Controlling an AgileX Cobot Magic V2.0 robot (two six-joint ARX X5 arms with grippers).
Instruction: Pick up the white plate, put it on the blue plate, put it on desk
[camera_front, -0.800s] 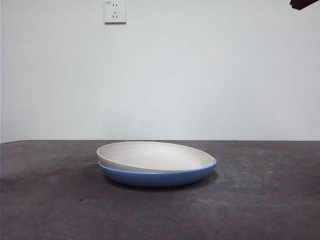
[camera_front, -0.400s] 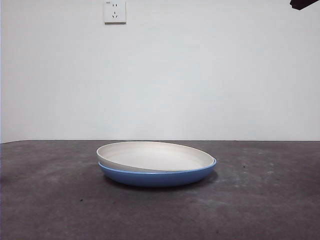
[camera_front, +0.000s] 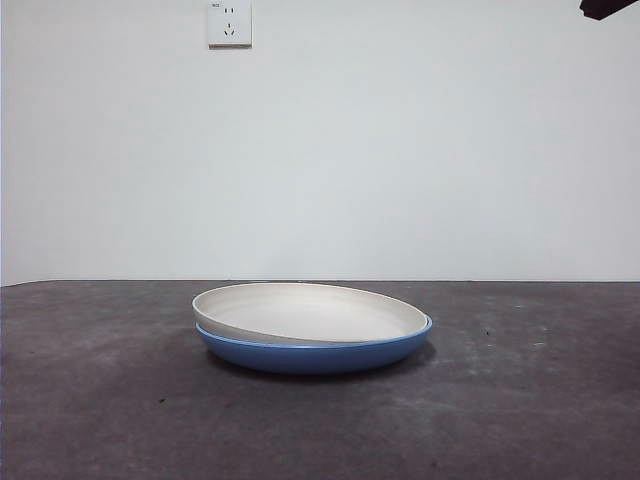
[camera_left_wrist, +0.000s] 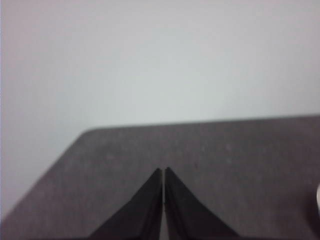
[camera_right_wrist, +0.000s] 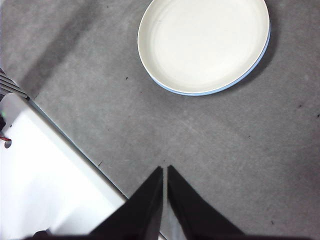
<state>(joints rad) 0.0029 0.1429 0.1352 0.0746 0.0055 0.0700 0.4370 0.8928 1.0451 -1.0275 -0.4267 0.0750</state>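
The white plate (camera_front: 312, 311) is seated inside the blue plate (camera_front: 315, 354) near the middle of the desk (camera_front: 520, 400). It is tilted slightly: in the front view its rim stands clear above the blue rim on one side and sits level with it on the other. In the right wrist view, the white plate (camera_right_wrist: 204, 44) covers nearly all of the blue plate (camera_right_wrist: 227, 87), of which only a thin crescent of rim is visible along one side. No contents are seen in the white plate.

The right gripper (camera_right_wrist: 164, 172) is held high above the desk (camera_right_wrist: 225, 150), well apart from the stacked plates. Its fingers are closed tip to tip and nothing is held between them. A pale edge strip is visible beside the desk in this view.

The left gripper (camera_left_wrist: 163, 174) is also raised, with the far desk edge and a plain wall ahead of it. Its fingers are pressed together and nothing is gripped.

In the front view, a black tip (camera_front: 606, 8) of one arm is seen at a top corner. A wall socket (camera_front: 230, 23) is mounted on the white wall behind the desk.
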